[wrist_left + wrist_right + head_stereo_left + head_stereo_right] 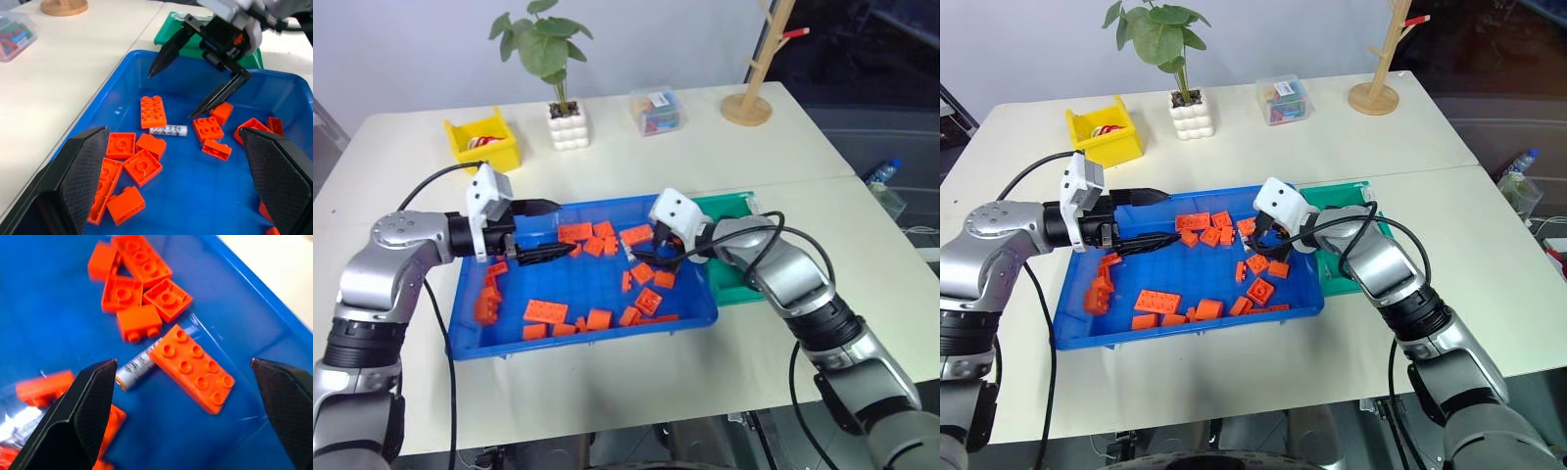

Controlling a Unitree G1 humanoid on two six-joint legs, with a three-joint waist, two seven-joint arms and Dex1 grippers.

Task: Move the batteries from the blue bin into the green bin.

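Right wrist view: battery (137, 368) against brick (191, 367).

The blue bin (480, 343) is lying near the front edge of the white table (401, 127), with orange bricks (545, 310) scattered across its floor. The green bin (729, 284) is sitting against its right end. The left gripper (546, 231) is hanging with fingers spread over the bin's back left part. The right gripper (658, 254) is reaching in over the bin's back right part, fingers apart above the bricks.
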